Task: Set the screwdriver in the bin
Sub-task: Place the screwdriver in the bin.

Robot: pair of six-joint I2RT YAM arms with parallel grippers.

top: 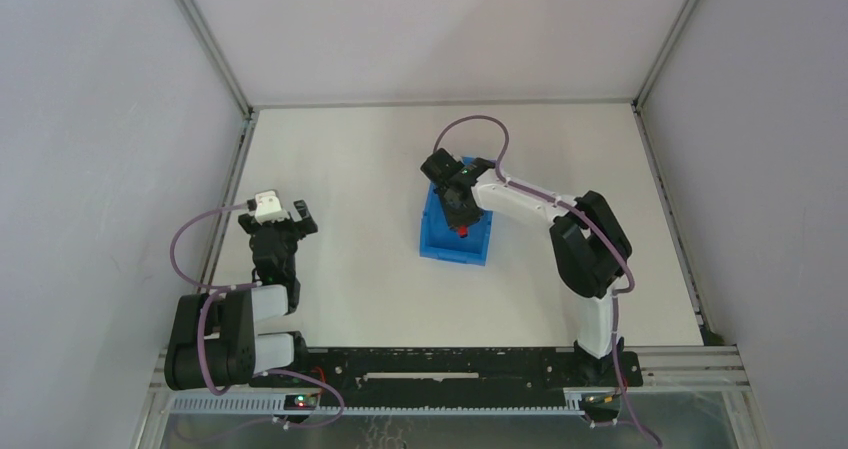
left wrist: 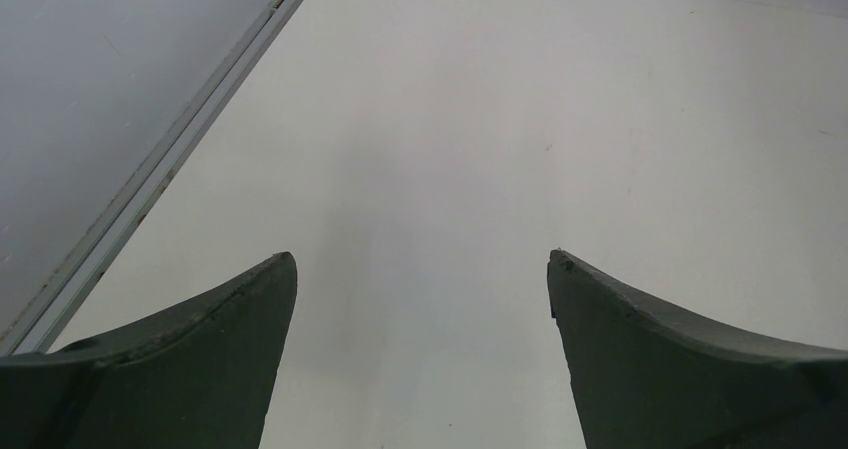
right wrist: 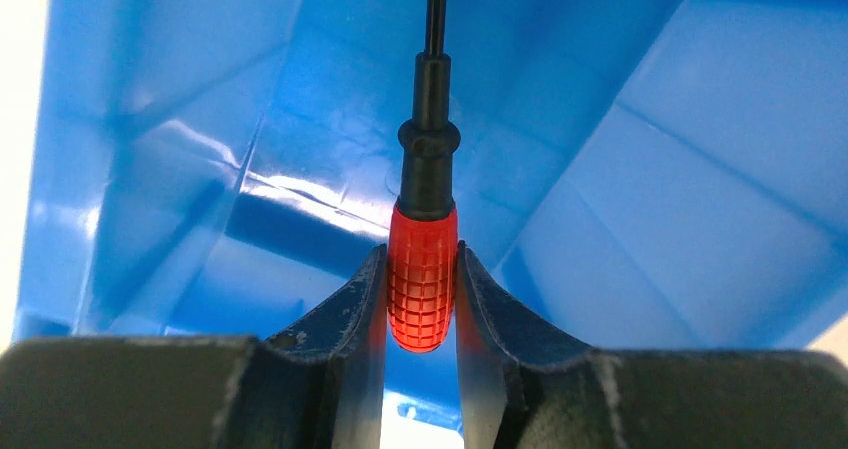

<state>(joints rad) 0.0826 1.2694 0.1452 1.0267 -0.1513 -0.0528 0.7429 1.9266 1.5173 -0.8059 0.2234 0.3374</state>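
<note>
Your right gripper pinches screwdriver handle over bin, so drop lands inside. Left gripper spread, empty, parked aside.

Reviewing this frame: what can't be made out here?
- Tip of the screwdriver: right wrist view, shaft cut off by the top edge.
- Most of it from above: only a red speck shows; the right gripper covers the rest.
- Whether it touches the bin floor: unclear in both views.
</note>
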